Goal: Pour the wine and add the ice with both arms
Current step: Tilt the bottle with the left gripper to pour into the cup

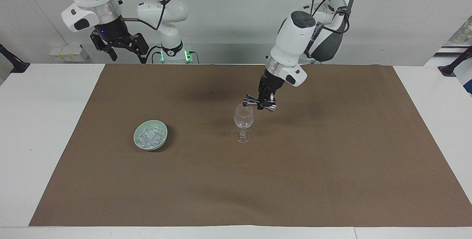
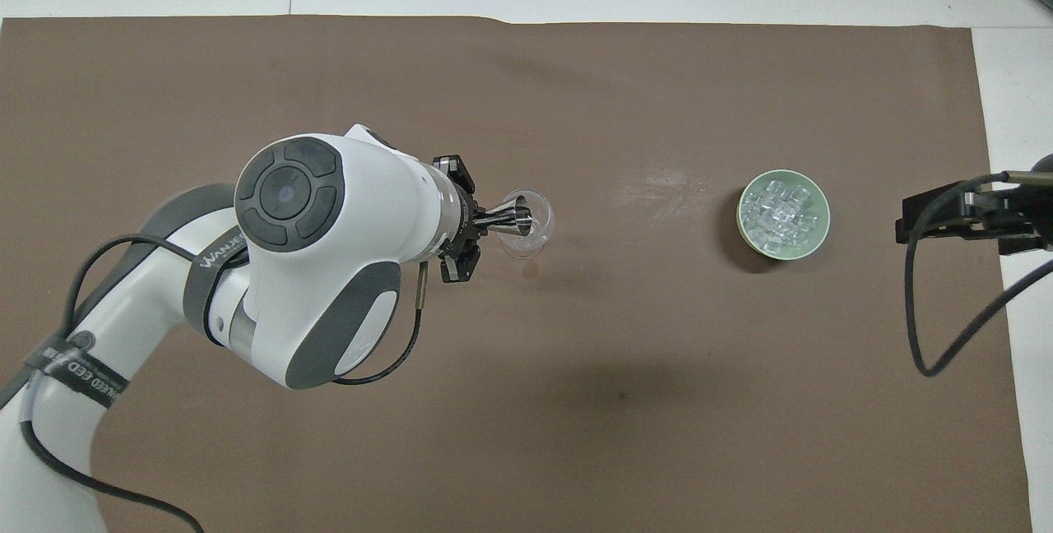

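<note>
My left gripper (image 1: 266, 103) has its jaws clamped on a metal jigger (image 1: 259, 103) tipped sideways over the wine glass (image 1: 243, 121), my right gripper (image 1: 123, 47) waits with jaws wide and empty, and the ice (image 1: 150, 135) sits heaped in the green bowl (image 1: 162, 141) toward my right arm's end of the surface.

One camera is looking down across the table (image 1: 55, 128) toward the robots; another is looking steeply down from above them, both sharing the mat (image 1: 258, 180).

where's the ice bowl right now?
The green bowl of ice sits on the brown mat, toward the right arm's end of the table, beside the wine glass.
</note>
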`<state>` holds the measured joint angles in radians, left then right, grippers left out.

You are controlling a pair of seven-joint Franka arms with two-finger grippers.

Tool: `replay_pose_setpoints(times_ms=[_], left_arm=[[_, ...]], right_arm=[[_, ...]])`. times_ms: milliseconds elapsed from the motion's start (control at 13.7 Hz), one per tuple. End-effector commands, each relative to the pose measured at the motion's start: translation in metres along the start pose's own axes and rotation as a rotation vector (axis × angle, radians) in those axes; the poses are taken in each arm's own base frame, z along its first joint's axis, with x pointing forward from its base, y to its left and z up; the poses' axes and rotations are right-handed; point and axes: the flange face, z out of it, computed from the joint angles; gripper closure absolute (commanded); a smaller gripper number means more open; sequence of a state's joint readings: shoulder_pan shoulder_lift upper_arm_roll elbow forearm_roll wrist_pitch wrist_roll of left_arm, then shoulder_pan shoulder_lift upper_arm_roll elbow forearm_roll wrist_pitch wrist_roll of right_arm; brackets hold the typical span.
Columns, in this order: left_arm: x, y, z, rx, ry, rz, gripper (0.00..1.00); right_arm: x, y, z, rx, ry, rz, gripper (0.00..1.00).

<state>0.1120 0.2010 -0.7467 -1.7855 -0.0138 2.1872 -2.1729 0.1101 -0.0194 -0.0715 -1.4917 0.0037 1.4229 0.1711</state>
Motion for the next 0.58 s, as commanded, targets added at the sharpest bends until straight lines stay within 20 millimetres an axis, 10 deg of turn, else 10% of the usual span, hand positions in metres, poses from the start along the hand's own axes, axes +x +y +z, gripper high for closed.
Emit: replay_pose_setpoints(times_ms=[0, 509], left_arm=[[-0.0036, 0.0022, -0.0019, 0.008, 0.028, 0.0, 1.0], [-0.0044, 0.0021, -0.0046, 0.011, 0.056, 0.017, 1.0]], right_arm=[[-0.0022, 0.0055, -0.0007, -0.007, 0.018, -0.018, 0.0], [-0.0022, 0.0055, -0.0007, -0.007, 0.018, -0.019, 0.0]])
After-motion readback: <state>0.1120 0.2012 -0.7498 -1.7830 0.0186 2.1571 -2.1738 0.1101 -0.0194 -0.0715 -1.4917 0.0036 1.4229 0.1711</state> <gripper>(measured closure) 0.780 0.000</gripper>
